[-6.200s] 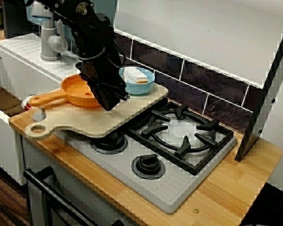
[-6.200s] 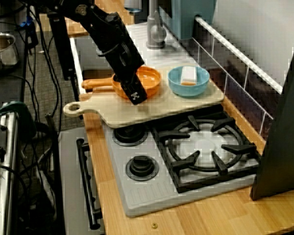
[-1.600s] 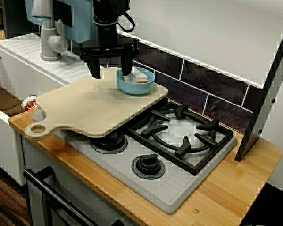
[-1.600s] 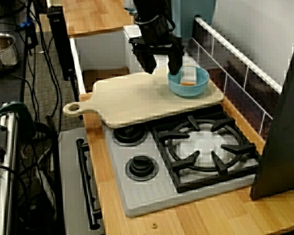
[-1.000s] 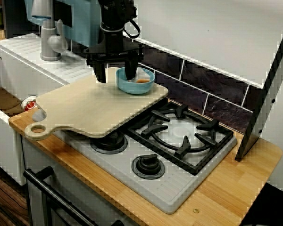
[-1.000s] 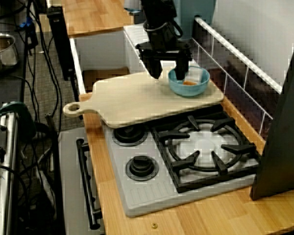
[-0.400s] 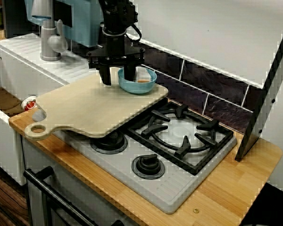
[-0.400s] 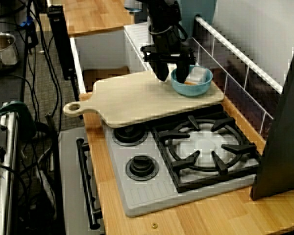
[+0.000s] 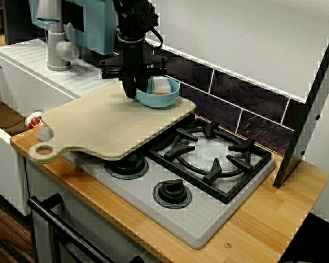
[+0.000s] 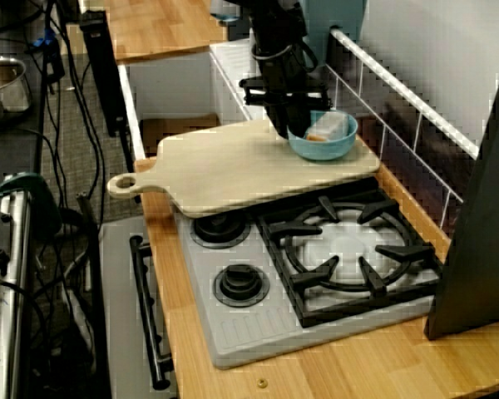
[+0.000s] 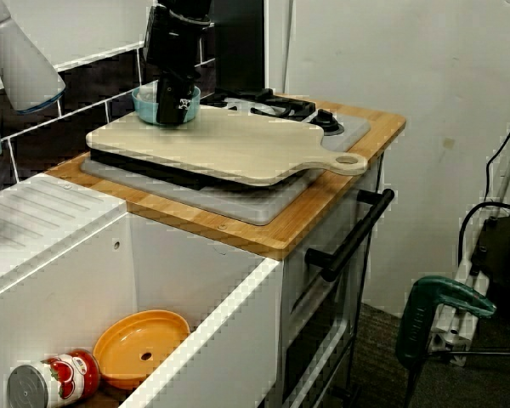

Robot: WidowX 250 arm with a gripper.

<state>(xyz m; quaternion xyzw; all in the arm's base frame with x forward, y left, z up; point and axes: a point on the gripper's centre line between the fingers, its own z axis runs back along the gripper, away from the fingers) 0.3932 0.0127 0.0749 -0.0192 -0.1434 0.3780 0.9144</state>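
Blue bowl [image 9: 160, 99] is on the far right corner of the pale wooden cutting board [image 9: 98, 123], close to the dark tiled wall, in the view across the hob. The pincer [image 9: 136, 90] comes straight down from the black arm and is clamped on the bowl's left rim, one finger inside and one outside as far as I can make out. Inside the bowl there's a white block [image 9: 160, 84] and a small orange bit [image 9: 162, 93]. The board overhangs the left burners of the grey hob [image 9: 192, 219], and its handle loop sticks out over the wooden bench [image 9: 274, 219]. A grey tap [image 9: 57, 49] stands back left.

The higher view from the oven side shows the same thing from the other angle. The bowl [image 10: 331, 148] is near the board's [image 10: 233, 170] back corner, and the pincer [image 10: 286, 126] is pinched on the rim nearest the sink. The white block [image 10: 334, 125] leans against the bowl's far wall, with the orange bit [image 10: 316, 138] just beside it. The big black grate [image 10: 349, 249] is uncovered.

The view from beyond the sink has the pincer [image 11: 172, 110] in front of the bowl [image 11: 144, 105], so the grip itself is mostly hidden here. The board [image 11: 229, 144] lies flat over the hob. Down in the white sink [image 11: 195, 280] there's an orange pan [image 11: 140, 344] with a tomato tin [image 11: 47, 382] lying right next to it. A green tool [image 11: 433, 306] is on the floor to the right.
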